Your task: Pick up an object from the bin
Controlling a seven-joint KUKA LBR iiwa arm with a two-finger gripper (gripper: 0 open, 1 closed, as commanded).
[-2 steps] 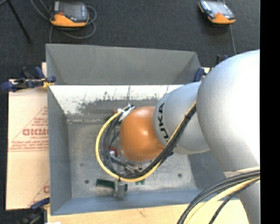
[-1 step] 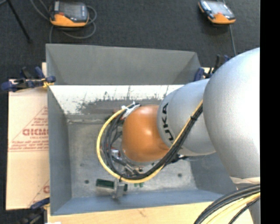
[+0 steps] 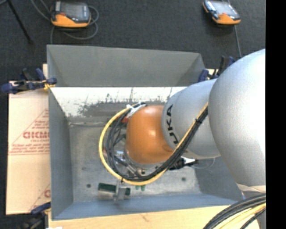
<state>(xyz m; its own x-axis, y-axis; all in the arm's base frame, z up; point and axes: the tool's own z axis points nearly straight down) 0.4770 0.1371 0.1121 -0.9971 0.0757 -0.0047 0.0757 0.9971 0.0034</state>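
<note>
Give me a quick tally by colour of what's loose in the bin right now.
dark green flat piece, left of the gripper: 1
small green bit, right of the gripper: 1
Total: 2 in sight; the arm covers much of the bin floor.

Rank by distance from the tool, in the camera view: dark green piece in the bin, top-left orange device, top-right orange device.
1. dark green piece, at the front of the bin, just left of the tool.
2. top-left orange device, outside, behind the bin.
3. top-right orange device, outside, farthest.
</note>
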